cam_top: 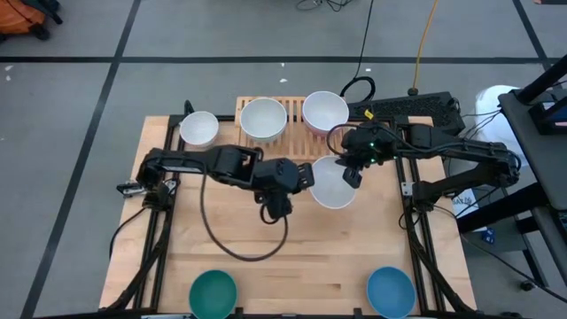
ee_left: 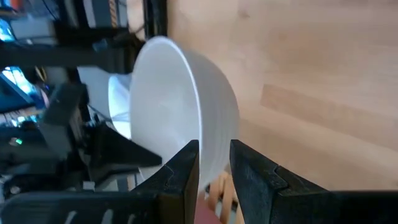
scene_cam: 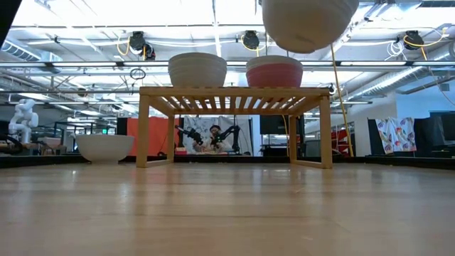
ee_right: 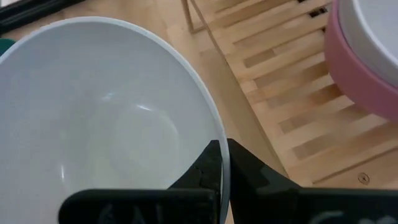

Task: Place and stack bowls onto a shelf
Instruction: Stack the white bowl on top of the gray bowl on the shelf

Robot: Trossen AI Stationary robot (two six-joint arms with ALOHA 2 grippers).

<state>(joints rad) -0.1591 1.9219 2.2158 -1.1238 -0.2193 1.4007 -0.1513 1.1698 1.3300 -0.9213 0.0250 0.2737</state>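
On the light wooden shelf [cam_top: 285,124] at the table's far edge stand a white bowl [cam_top: 263,118] and a pink bowl [cam_top: 325,111] that shows white from above. In front of the shelf a second white bowl [cam_top: 332,183] hangs in the air, high in the low view [scene_cam: 309,21], with my right gripper [ee_right: 222,144] shut on its rim. My left gripper [ee_left: 214,152] is open at that bowl's left side [cam_top: 304,177], one finger on either side of the wall. Whether those fingers touch it I cannot tell. My right gripper pinches the raised bowl's rim [ee_right: 225,138] on the side toward the table's right, one finger inside the bowl and one outside. The fingers slant down from the right. The bowl is lifted clear of table and shelf, mouth up.
A third white bowl [cam_top: 199,128] rests on its base on the table, left of the shelf. A teal bowl [cam_top: 213,292] and a blue bowl [cam_top: 391,291] stand at the near edge. A black cable [cam_top: 239,239] loops across the middle. The shelf's right end [cam_top: 390,120] holds the pink bowl.
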